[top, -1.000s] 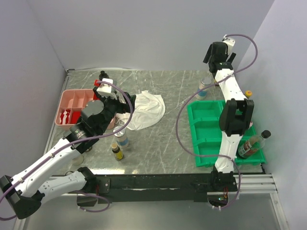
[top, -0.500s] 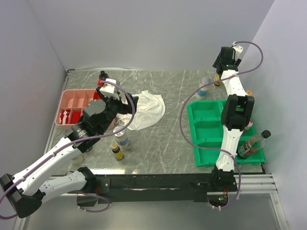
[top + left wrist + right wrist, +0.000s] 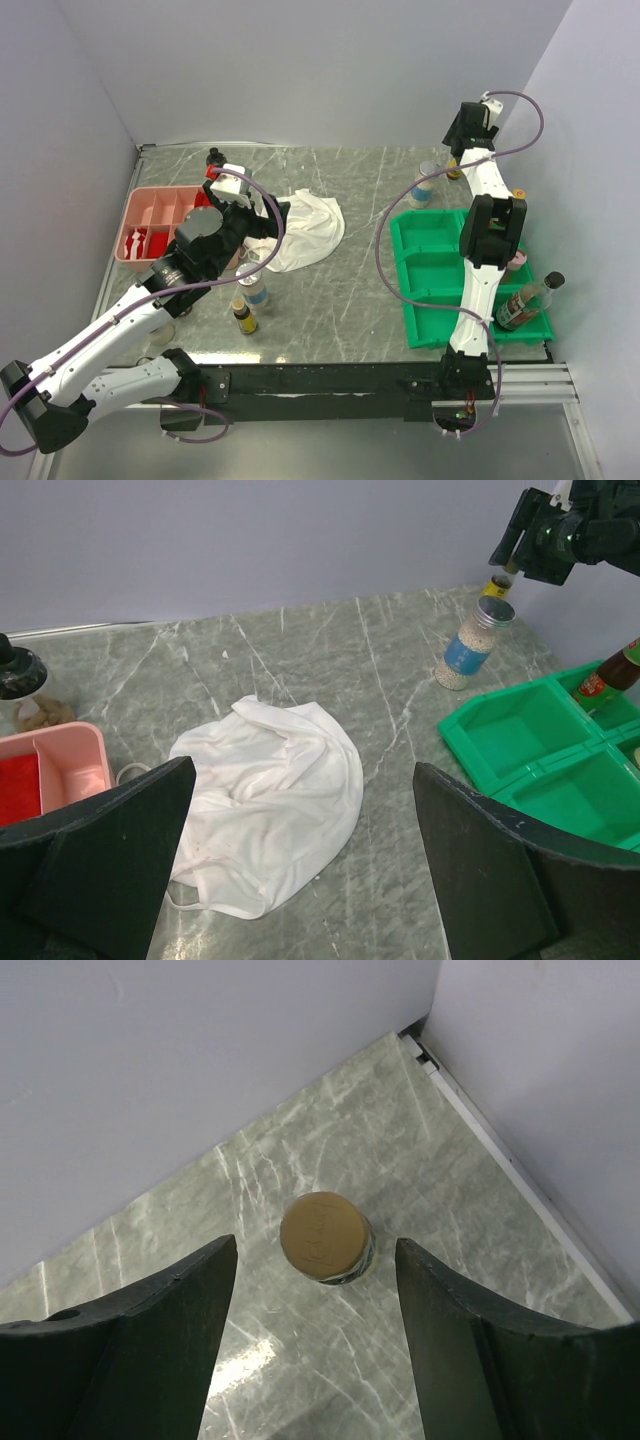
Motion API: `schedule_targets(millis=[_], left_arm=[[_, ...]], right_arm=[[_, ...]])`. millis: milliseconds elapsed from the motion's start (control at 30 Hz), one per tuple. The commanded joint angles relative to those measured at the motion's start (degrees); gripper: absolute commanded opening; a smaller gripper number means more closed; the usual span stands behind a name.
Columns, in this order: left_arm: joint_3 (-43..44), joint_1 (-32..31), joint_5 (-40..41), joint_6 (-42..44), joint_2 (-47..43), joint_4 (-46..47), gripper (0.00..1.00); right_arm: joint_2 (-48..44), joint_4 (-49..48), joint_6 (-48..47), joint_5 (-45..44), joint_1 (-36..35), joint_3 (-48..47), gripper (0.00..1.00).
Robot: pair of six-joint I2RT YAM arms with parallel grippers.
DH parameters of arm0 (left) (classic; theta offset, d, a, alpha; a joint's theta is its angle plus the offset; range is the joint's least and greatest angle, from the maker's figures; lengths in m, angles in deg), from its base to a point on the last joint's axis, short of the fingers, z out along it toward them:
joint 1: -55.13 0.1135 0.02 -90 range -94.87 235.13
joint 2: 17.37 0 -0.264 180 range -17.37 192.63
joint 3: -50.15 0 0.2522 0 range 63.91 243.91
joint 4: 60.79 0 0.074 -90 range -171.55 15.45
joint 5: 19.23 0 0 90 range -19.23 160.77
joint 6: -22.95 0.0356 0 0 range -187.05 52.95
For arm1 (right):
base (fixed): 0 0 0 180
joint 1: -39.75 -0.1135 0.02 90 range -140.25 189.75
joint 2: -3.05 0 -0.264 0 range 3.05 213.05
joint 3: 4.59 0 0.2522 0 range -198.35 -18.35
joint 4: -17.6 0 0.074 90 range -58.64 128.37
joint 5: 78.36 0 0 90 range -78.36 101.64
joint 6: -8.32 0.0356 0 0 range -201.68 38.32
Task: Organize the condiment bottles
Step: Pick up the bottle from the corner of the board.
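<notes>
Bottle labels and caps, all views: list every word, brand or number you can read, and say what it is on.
No text can be read in any view.
Yellow cap: faint raised marks, illegible.
Blue-label jar: print too small to read.
Sauce bottle: red label, blurred.
Small dark bottle: label too small to read.
</notes>
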Motion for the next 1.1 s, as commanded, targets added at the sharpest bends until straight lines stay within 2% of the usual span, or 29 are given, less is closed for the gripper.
schedule_targets(millis=[0,200,567,667,700,767,800,867,1067], left_arm=[[1.0,0.4,-0.8,0.0,-0.3,1.6,0.97],[1.0,0.4,-0.7,0.1,-0.6,1.5,0.97],[1.0,0.5,-0.8,0.1,-1.0,1.5,0.97],[1.0,0.5,-0.6,0.1,-1.0,1.6,0.97],[1.0,0.5,-0.5,0.1,-0.9,1.6,0.97],[1.0,0.5,-0.4,0.2,-1.1,1.6,0.97],[1.0,0.5,-0.3,0.2,-1.1,1.6,0.97],[0.9,0.5,-0.1,0.3,-1.3,1.7,0.97],[0.4,0.5,0.6,0.6,-2.0,2.2,0.97]], right_arm=[[-0.7,-3.4,-1.7,-0.4,0.6,-2.5,0.71],[1.6,-1.3,-2.6,0.6,1.0,-7.0,0.61],[3.3,-0.5,-3.0,0.5,1.3,-6.6,0.56],[2.9,-0.7,-3.5,0.2,1.3,-6.4,0.37],[2.5,-1.0,-4.1,0.0,1.3,-6.2,0.28],[1.2,-0.9,-4.6,0.0,1.3,-5.8,0.19],[0.5,-0.9,-5.1,0.0,1.1,-5.5,0.1],[-2.5,-1.2,-5.7,-0.2,0.9,-4.0,0.01],[-15.7,-3.8,-8.4,-2.0,-1.8,2.3,0.0]])
